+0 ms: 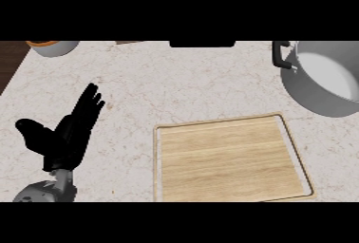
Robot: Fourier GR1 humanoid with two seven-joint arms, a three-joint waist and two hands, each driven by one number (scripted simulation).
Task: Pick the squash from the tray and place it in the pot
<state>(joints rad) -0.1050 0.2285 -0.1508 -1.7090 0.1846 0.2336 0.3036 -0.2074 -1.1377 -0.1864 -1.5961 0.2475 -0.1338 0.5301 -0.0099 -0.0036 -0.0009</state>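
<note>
no legible text or labels

You have a pale speckled stone counter (175,80) filling the view. At its far left corner stands a small grey cup (53,47) with an orange rim, cut by the frame. A dark brown strip (10,59) borders the left edge, possibly floor. A black object (202,43) sits at the far edge, centre.
</note>
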